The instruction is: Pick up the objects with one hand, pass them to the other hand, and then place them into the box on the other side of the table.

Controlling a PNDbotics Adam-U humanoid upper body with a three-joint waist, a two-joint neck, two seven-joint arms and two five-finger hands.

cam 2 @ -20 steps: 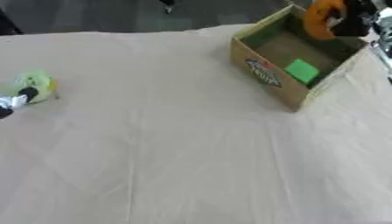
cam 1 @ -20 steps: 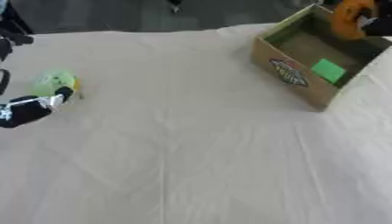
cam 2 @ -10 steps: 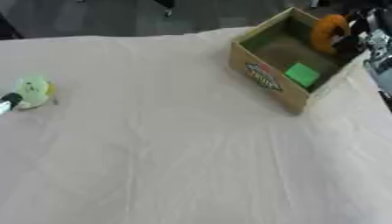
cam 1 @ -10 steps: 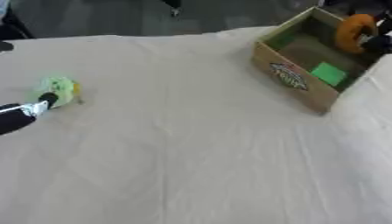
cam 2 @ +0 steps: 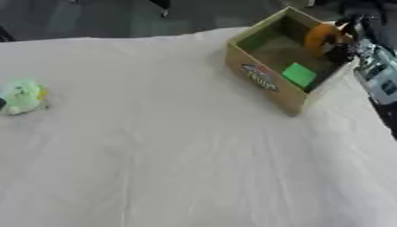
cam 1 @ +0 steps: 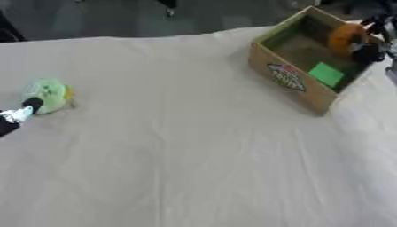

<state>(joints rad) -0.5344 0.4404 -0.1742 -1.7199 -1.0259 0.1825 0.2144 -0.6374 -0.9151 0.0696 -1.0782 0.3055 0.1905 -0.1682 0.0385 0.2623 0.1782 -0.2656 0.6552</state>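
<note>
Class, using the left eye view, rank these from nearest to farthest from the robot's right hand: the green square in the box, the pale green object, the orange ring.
1. The orange ring, held by the right hand over the box's far right side.
2. The green square, on the box floor just below the ring.
3. The pale green object, far across at the table's left edge.

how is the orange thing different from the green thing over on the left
The orange ring-shaped object is held by the right hand over the open box; the pale green object lies on the white table, the left hand beside it. Both are small.
</note>
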